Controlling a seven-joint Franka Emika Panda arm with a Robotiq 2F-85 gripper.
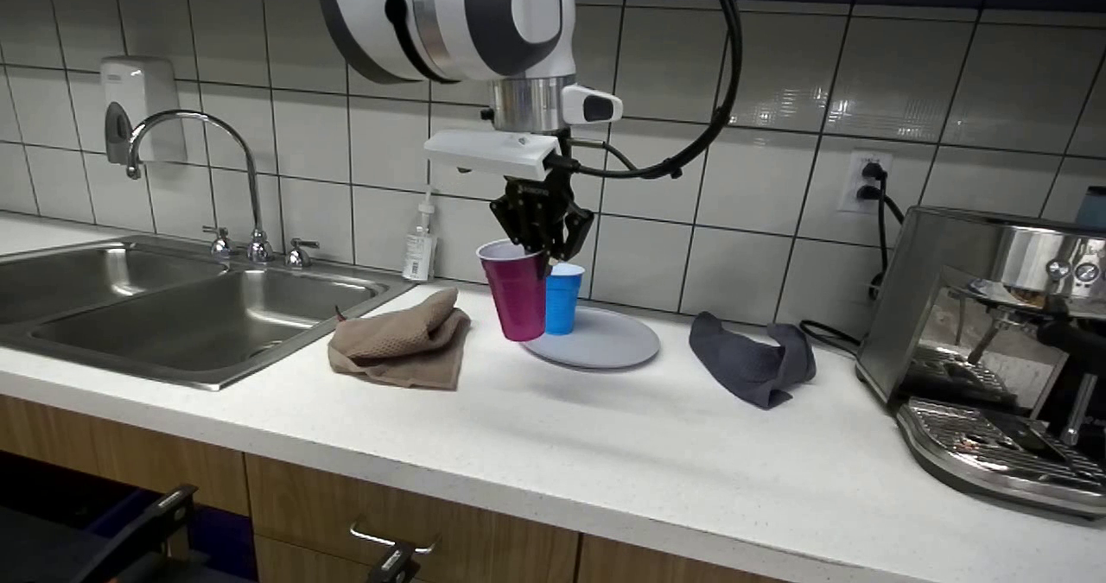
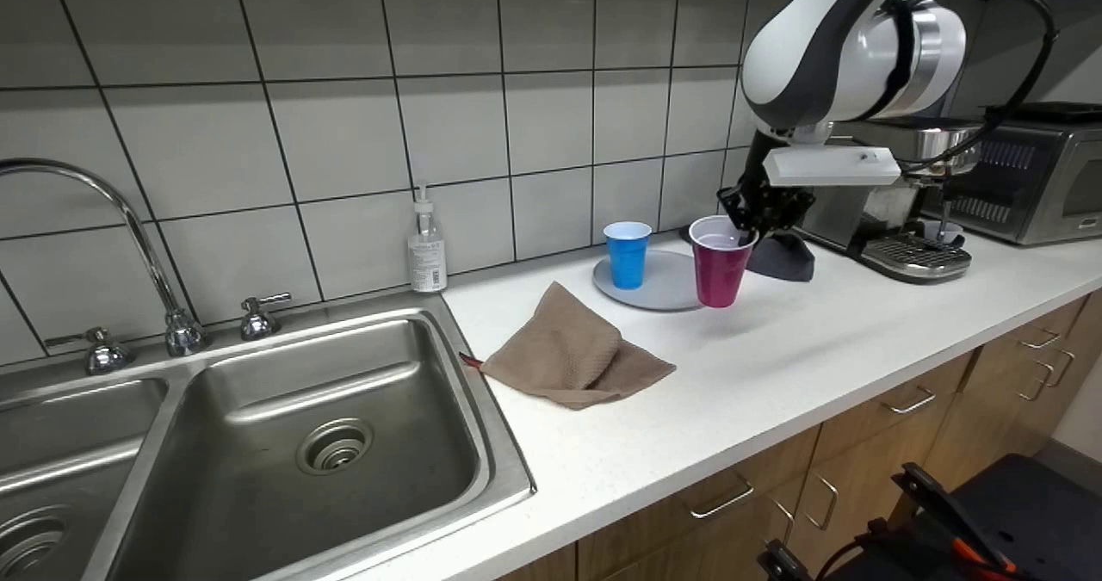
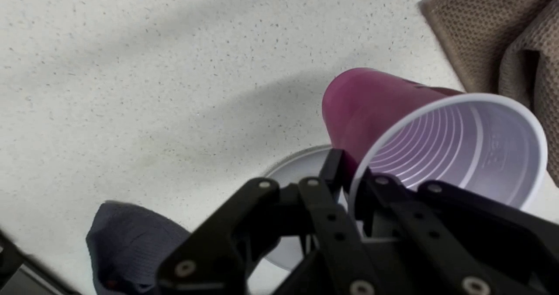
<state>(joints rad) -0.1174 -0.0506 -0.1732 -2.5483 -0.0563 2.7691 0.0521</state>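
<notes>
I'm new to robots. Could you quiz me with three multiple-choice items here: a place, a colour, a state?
1. Where is the blue cup relative to the plate?
A) beneath it
B) on it
C) far from it

2. What colour is the cloth nearest the sink?
A) brown
B) white
C) green

3. What is the gripper doing with the magenta cup?
A) nothing
B) gripping its base
C) pinching its wall

1 B: its base sits within the plate's outline.
2 A: brown in every view.
3 C: the wrist view shows its wall clamped.
</notes>
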